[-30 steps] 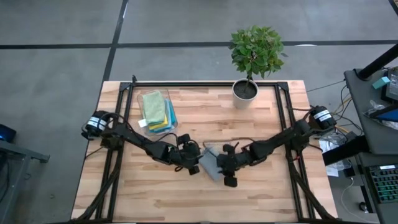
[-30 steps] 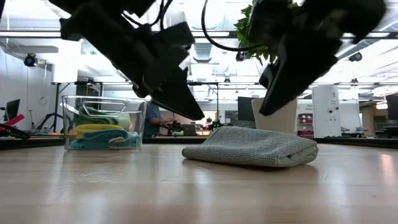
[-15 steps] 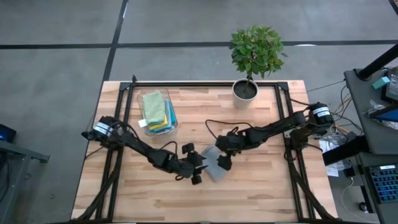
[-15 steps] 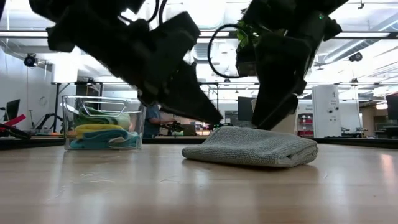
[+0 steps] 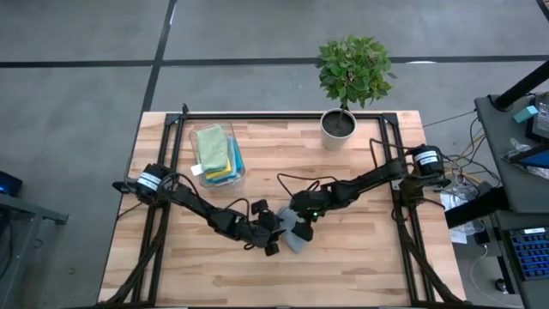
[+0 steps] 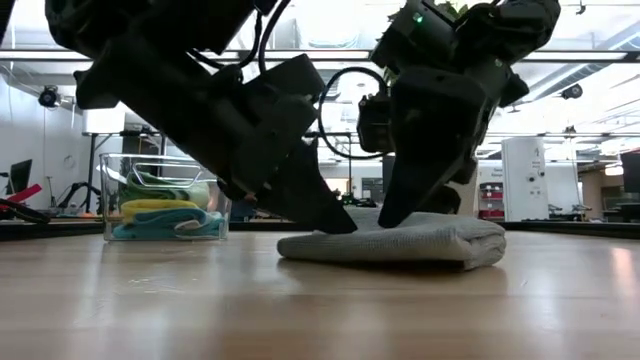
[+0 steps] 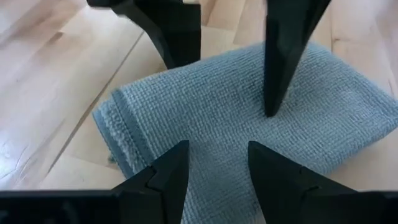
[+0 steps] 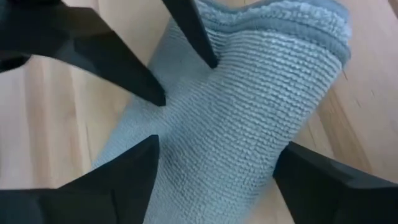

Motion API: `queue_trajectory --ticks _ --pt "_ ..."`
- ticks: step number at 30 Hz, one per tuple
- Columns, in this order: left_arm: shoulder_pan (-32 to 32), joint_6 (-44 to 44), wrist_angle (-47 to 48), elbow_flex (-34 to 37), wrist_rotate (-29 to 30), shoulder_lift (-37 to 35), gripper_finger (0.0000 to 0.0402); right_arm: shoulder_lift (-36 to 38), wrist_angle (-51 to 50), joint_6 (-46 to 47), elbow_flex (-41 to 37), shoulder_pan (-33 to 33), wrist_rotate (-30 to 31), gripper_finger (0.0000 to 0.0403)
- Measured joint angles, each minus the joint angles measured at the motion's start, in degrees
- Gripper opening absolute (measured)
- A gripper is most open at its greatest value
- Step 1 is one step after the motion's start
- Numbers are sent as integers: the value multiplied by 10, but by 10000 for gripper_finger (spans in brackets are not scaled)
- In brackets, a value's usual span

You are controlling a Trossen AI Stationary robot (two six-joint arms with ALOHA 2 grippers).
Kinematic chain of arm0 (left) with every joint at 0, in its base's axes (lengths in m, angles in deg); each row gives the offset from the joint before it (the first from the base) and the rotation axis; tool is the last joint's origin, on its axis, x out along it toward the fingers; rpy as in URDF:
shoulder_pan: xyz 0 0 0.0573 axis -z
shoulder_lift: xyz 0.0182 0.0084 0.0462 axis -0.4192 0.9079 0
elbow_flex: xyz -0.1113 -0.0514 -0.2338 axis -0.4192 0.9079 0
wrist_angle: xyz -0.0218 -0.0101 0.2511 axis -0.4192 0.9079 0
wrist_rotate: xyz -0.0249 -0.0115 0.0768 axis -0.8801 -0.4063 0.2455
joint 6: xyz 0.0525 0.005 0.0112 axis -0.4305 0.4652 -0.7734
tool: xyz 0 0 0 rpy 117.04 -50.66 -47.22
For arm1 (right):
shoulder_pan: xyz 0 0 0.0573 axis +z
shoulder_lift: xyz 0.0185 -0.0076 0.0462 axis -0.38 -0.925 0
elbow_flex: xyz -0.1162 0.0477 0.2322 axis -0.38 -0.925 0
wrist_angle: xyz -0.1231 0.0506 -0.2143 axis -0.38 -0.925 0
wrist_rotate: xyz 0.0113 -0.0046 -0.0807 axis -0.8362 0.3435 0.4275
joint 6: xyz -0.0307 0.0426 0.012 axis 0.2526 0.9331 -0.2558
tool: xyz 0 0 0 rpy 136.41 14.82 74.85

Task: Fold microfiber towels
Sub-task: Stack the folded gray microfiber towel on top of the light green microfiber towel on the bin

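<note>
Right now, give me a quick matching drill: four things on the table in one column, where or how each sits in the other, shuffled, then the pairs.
Things:
1. grey towel
2. clear bin
3. potted plant
4. right gripper

Places or states:
A. at the table's far edge
B. folded, mid-table, under both grippers
C. open, fingers on either side of the grey towel
D. far-left part of the table, holding coloured towels

Pairs: 1-B, 2-D, 3-A, 4-C
</note>
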Motion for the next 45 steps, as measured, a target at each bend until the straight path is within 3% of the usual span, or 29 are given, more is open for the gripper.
queue_trajectory --ticks 4,10,16,25,36,43,45 --pt "2 0 2 2 0 -2 150 -3 17 5 0 0 0 238" --pt "9 -1 48 2 21 -16 150 -3 27 5 -1 0 -15 120" --pt "15 -5 168 4 73 -85 150 0 68 -2 -1 0 -15 19" --pt "48 -17 366 13 258 -258 150 33 69 -3 26 -20 -14 14" --pt "70 -164 372 47 413 -414 150 27 5 -78 202 -92 -10 13" --pt "94 -152 370 101 592 -499 150 -38 7 -75 305 -166 -8 13" --pt "100 -152 369 114 602 -520 150 -70 7 -69 337 -182 -9 13"
